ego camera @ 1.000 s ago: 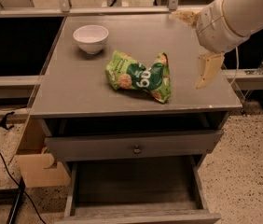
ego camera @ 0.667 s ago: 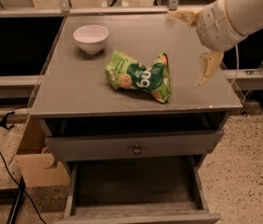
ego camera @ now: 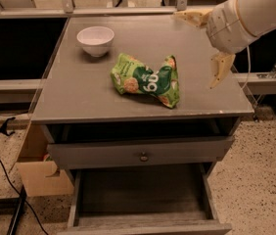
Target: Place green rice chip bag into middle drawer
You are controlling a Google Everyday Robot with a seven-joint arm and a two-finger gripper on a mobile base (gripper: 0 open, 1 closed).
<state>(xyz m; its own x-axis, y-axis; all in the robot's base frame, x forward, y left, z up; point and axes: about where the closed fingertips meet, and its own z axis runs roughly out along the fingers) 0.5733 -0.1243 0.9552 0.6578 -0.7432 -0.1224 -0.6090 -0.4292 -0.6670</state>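
Middle drawer (ego camera: 143,192): pulled out, nearest the camera, below the knobbed drawer front (ego camera: 140,153).
Green rice chip bag (ego camera: 147,80): lying on the cabinet top (ego camera: 69,102), not yet in the drawer; long axis roughly left-right.
Bag vs gripper: bag lies to the gripper's left, apart.
Gripper (ego camera: 195,50): over the top's right side, fingers spread wide, holding nothing; height above the top hard to judge.
White bowl (ego camera: 95,39): far left, apart from the bag.
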